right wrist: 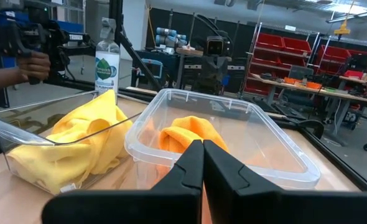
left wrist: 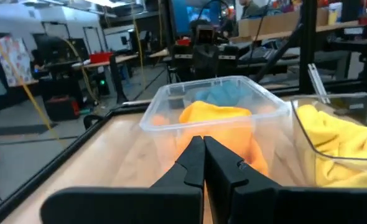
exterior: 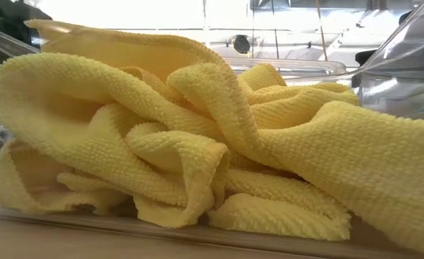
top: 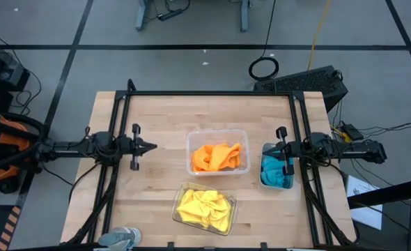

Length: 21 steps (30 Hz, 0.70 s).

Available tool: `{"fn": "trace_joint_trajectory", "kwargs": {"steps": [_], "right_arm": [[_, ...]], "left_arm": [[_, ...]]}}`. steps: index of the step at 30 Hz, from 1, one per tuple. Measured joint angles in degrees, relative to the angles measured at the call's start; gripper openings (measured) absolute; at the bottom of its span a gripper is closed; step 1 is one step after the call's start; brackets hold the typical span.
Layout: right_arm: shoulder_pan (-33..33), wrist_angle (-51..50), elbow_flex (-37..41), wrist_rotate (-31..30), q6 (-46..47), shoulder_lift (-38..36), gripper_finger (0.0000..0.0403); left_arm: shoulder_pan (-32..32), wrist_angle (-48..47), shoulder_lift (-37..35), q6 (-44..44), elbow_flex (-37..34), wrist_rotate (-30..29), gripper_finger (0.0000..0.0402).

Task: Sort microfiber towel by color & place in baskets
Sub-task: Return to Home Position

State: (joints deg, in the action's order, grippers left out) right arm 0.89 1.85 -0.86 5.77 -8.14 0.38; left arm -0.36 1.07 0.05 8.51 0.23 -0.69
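The left gripper and right gripper are pinched shut on nothing. The orange towels, yellow towels and blue towels lie bunched in separate baskets; soft and light by the look, best pinched at a raised fold

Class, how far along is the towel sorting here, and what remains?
Done: orange towels, yellow towels and blue towels lie in separate baskets. In hand: nothing; left gripper and right gripper are shut, empty, above the table. Left: no loose towels show.
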Motion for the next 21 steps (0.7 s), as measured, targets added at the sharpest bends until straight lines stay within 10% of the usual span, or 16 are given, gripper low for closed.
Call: {"fn": "trace_joint_trajectory", "kwargs": {"steps": [21], "right_arm": [[0.0,0.0,0.0,0.0,0.0,0.0,0.0000]], "left_arm": [[4.4,0.2,1.1,-3.6,0.0,-1.0,0.0004]]}}
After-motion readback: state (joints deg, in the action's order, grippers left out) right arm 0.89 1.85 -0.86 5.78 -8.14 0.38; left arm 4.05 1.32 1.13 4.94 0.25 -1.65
